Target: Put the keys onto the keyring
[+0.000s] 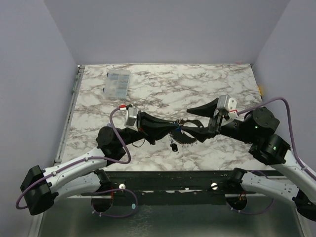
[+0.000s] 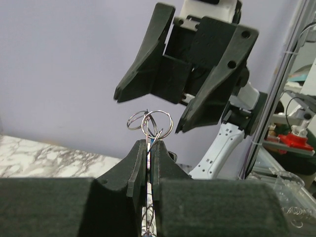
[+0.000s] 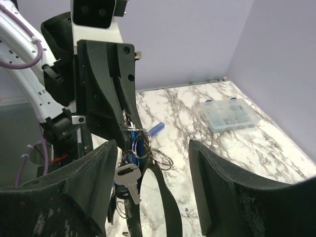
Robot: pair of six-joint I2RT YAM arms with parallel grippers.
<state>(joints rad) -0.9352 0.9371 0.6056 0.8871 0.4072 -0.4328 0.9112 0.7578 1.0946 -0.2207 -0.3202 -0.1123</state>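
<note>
Two grippers in the top view: the left gripper (image 1: 170,130) and the right gripper (image 1: 195,117) meet nose to nose above the middle of the marble table (image 1: 158,84).
- Left gripper: fingers pressed together on a small metal cluster held off the table.
- Right gripper: fingers spread wide, one angled toward the far side and one toward the near side. Contact with the cluster cannot be made out here.
- One dark-headed key (image 1: 174,146) hangs below the cluster, over the tabletop.
- One clear compartment box (image 1: 118,83) lies toward the far left corner, well apart from both arms. Any lettering on it is too small to read.

Left wrist view:
- One keyring (image 2: 148,119), seen as about three overlapping thin wire loops, stands up out of the left gripper's tips.
- The left fingers (image 2: 136,163) are closed to a narrow slit, with thin metal edges pinched in it.
- The right gripper's two fingers hang just above the loops, one to each side, set far apart and clear of the wire.

Right wrist view:
- One silver key (image 3: 127,180) hangs lowest. Any stamp on it is not legible.
- One blue object lies on the table behind the loops.
- One further blue piece (image 3: 138,146) sits among the loops. I cannot tell whether it is a separate key.
- All of these but the object on the table dangle from the left gripper's closed tips, in the air between the right fingers (image 3: 232,187), which stand wide on either side without contact.
</note>
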